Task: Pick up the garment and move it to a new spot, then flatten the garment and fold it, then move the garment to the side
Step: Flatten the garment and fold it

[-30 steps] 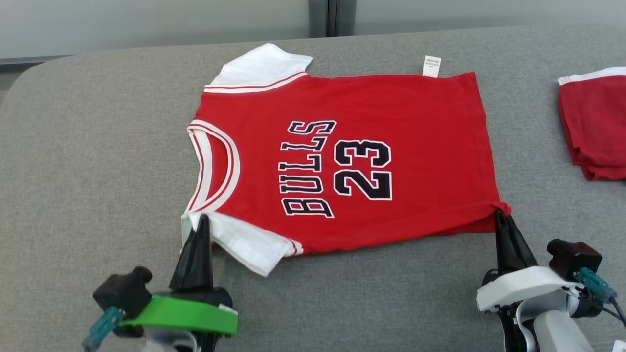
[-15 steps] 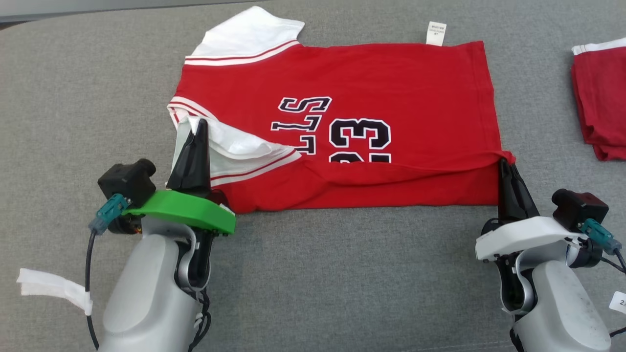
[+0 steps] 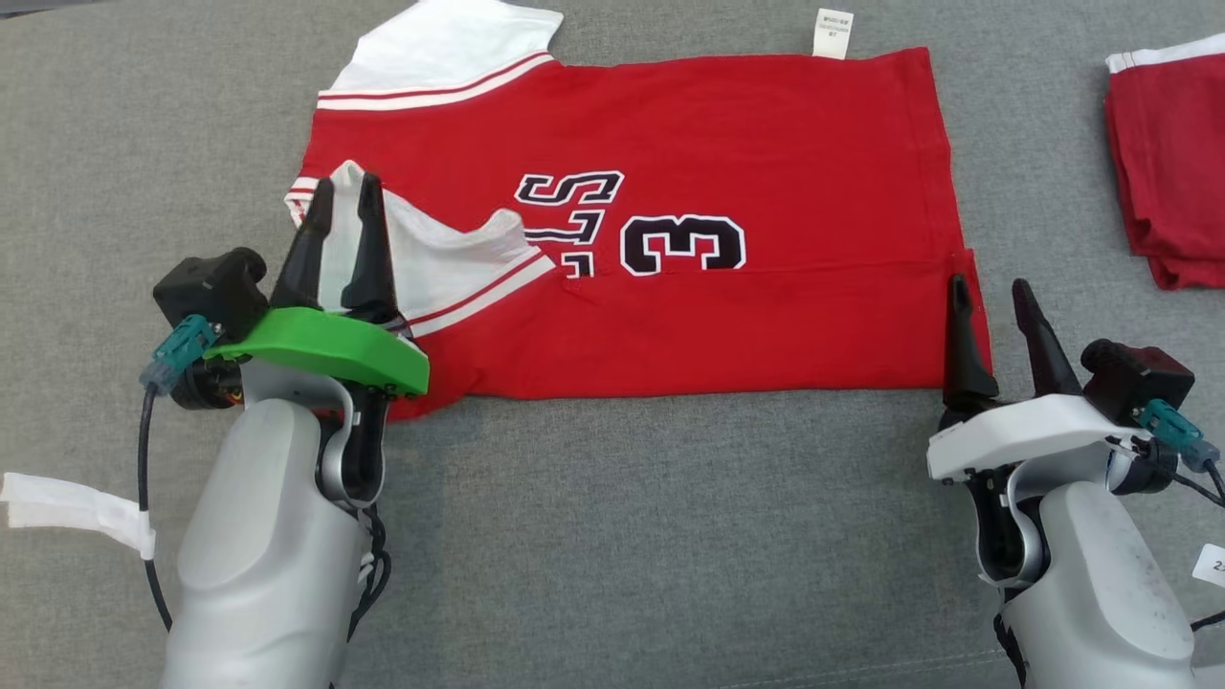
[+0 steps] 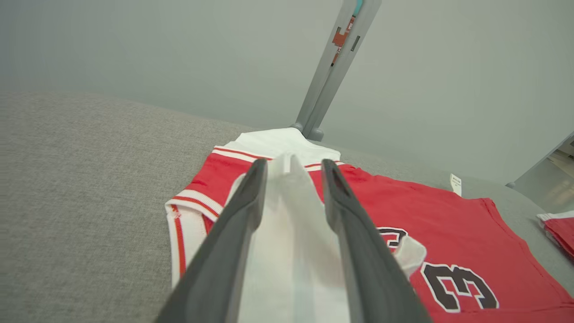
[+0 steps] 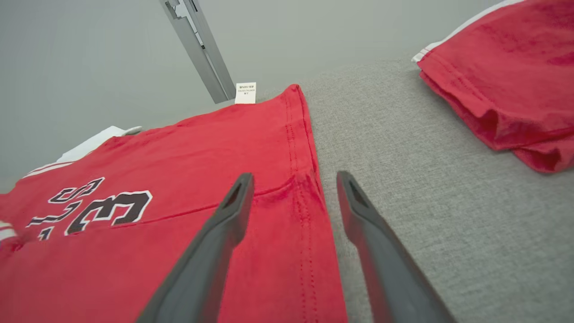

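1. Both grippers have let go since half a second ago. The left gripper (image 3: 346, 187) and right gripper (image 3: 987, 285) were pinched shut on the near edge then, and their fingers now stand parted. The garment (image 3: 727, 144) has its near half laid further over the far half, hiding more of the print.
2. From the head view I get the layout. The garment lies flat on the grey bench (image 3: 622, 536), collar end left, hem right, white tag (image 3: 831, 33) at the far edge. A second red garment (image 3: 1168, 163) sits well apart at the far right.
3. My left wrist view adds the white sleeve (image 4: 287, 233) rising loose in the gap between moderately parted fingers (image 4: 251, 197). I cannot tell whether it touches them.
4. My right wrist view shows wide-open fingers (image 5: 233, 211) straddling the hem's edge, one over red cloth, one over bare bench, holding nothing.
5. Both forearms reach in from the head view's bottom edge, fingers pointing away from me.
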### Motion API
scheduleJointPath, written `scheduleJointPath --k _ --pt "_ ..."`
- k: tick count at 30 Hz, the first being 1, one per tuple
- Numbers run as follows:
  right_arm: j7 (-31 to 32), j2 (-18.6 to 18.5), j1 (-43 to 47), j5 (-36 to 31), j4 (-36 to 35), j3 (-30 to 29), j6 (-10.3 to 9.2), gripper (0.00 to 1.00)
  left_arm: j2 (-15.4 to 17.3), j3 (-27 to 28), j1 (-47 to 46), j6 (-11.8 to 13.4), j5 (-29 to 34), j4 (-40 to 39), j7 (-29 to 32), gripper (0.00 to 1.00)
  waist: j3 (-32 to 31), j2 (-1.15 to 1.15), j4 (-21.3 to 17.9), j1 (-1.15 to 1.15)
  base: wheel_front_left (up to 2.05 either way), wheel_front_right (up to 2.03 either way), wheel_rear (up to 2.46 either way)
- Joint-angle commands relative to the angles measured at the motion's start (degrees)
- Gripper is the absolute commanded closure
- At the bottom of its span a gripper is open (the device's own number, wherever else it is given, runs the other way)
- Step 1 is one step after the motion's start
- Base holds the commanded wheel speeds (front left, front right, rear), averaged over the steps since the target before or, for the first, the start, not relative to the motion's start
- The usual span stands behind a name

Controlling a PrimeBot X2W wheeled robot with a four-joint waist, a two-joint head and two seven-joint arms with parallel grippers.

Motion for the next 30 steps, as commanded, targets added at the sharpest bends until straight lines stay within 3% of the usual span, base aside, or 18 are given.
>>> scheduleJointPath --k 1,13,17,23,30 --pt "-0.2 -0.2 0.2 -0.5 -0.9 -0.3 -0.05 0.0 0.1 0.5 0.8 -0.3 0.3 -0.8 -0.2 0.0 -0.6 0.0 0.3 0.0 0.0 0.0 0.0" --pt "-0.2 -0.1 7.3 -6.1 -6.6 -1.7 -0.05 0.0 0.7 3.1 12.9 -1.0 -1.4 -8.0 -0.1 0.0 -7.1 0.0 2.4 0.0 0.0 0.0 0.0" --pt "-0.2 -0.1 10.0 -7.4 -6.5 -2.2 -0.05 0.0 2.6 3.3 17.8 0.2 -2.9 -7.2 6.6 0.0 -9.9 0.0 3.4 0.0 0.0 0.0 0.0" --pt "-0.2 -0.1 10.3 -7.6 -4.9 -1.6 -0.05 0.0 1.9 3.7 20.5 1.2 -8.1 -6.5 16.5 0.0 -10.2 0.0 3.3 0.0 0.0 0.0 0.0" --pt "-0.1 -0.2 8.6 -7.8 -4.3 -0.1 -0.05 0.0 1.1 4.1 18.4 3.2 -11.2 -4.8 20.2 0.0 -7.9 0.0 1.3 0.0 0.0 0.0 0.0"
